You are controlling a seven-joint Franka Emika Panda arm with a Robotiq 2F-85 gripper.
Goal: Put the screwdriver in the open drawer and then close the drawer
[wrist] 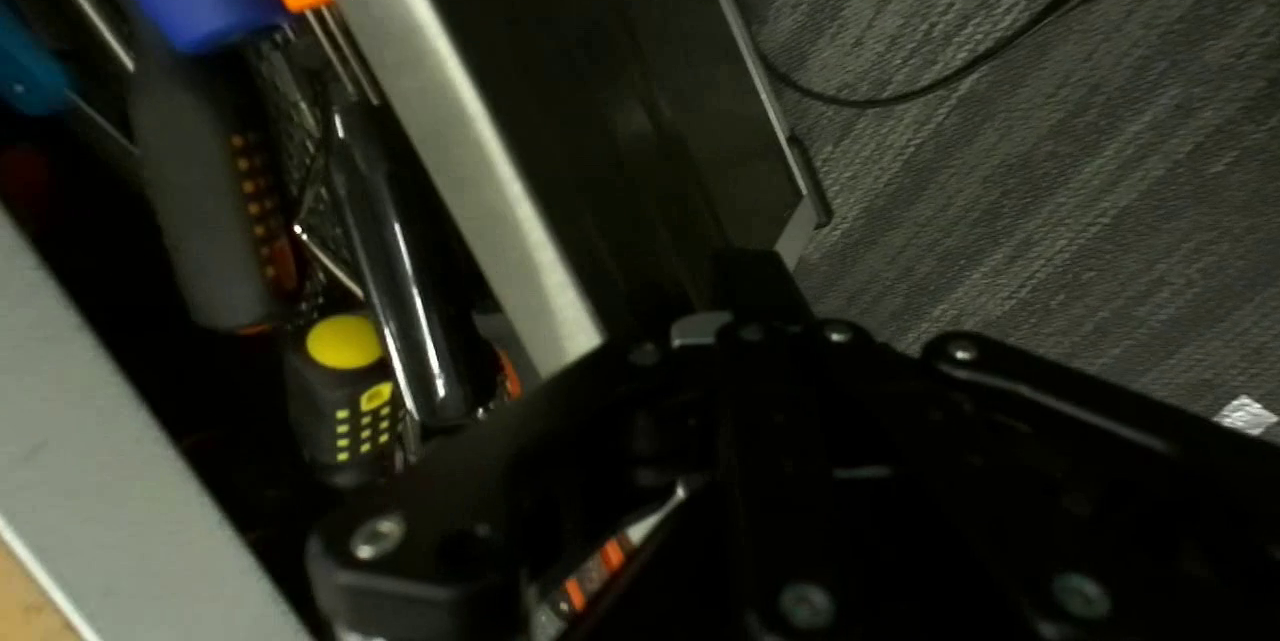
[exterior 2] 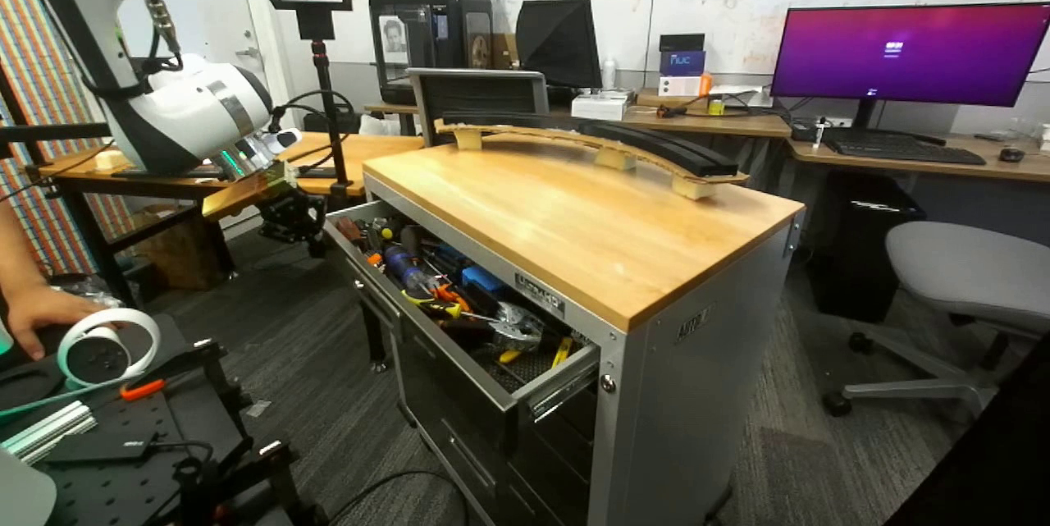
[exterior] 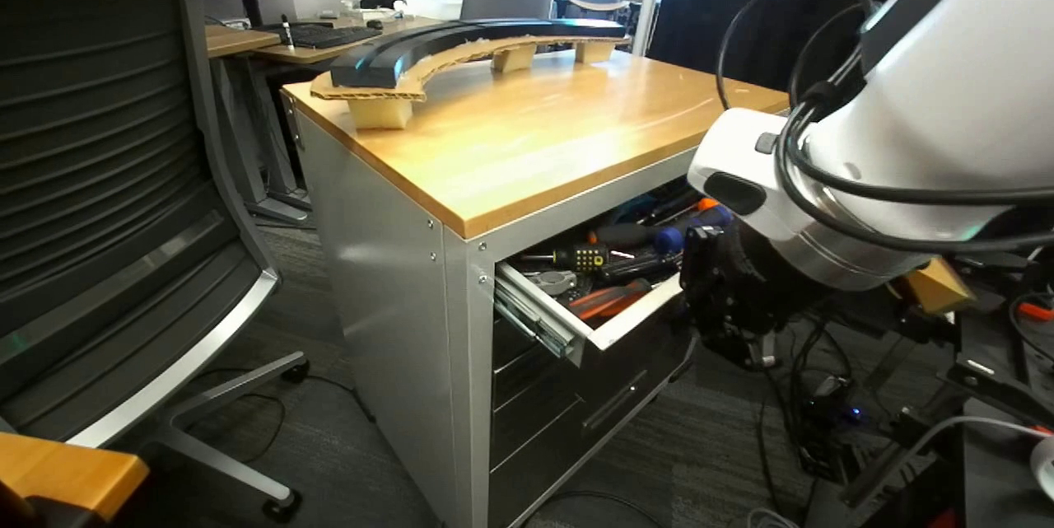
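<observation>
The open drawer (exterior: 638,318) is the uppermost of the grey cabinet and is pulled out, full of mixed tools. Its rim also shows in an exterior view (exterior 2: 484,377) and in the wrist view (wrist: 465,131). A short black tool with yellow marks (exterior: 583,258) lies inside it, also in the wrist view (wrist: 345,391). It may be the screwdriver, but I cannot tell for sure. No screwdriver shows on the worktop. My gripper (wrist: 735,306) looks shut and empty, just outside the drawer's front, near one end. It shows in both exterior views (exterior: 762,353) (exterior 2: 316,244).
The cabinet's wooden worktop (exterior: 535,116) bears a curved black strip (exterior: 461,46) on cardboard and foam blocks. An office chair (exterior: 99,141) stands beside the cabinet. A person's hand (exterior 2: 49,313) rests by tape rolls on a black table (exterior 2: 156,444). Cables lie on the floor.
</observation>
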